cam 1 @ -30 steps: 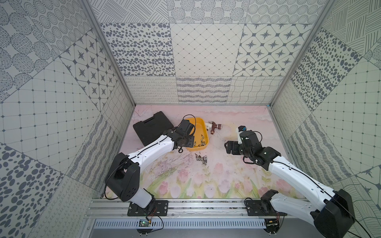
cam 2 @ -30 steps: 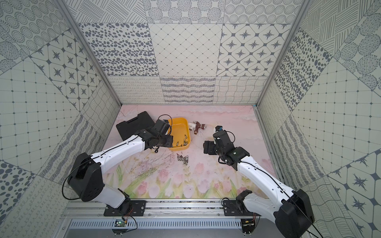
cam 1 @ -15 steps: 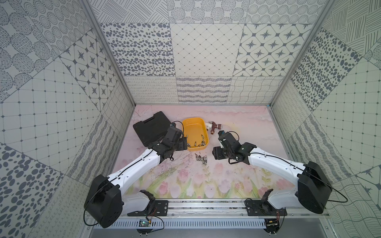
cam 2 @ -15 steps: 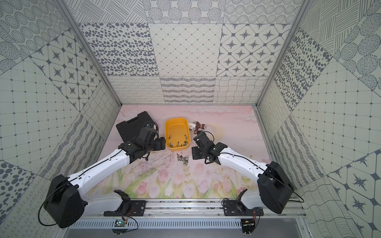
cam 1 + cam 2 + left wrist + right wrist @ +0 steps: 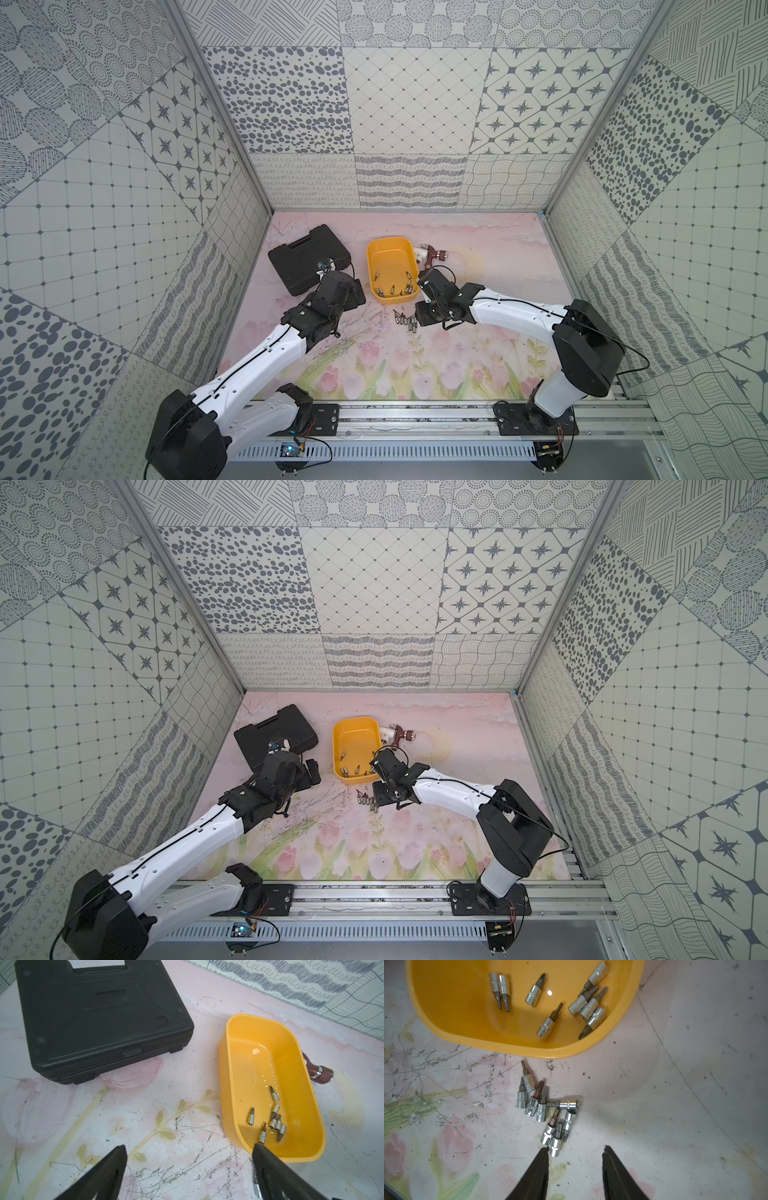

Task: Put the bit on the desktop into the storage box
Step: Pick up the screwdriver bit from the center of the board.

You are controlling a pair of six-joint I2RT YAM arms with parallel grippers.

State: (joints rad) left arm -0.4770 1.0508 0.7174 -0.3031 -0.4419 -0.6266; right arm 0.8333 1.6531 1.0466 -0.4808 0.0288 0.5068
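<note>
Right wrist: bits (image 5: 548, 1118) just beyond gripper (image 5: 575, 1148)

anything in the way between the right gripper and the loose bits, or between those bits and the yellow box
Nothing visible. The right gripper hangs with jaws apart right beside the pile of bits. Only bare tabletop lies between the pile and the yellow box, whose low wall must be cleared.
</note>
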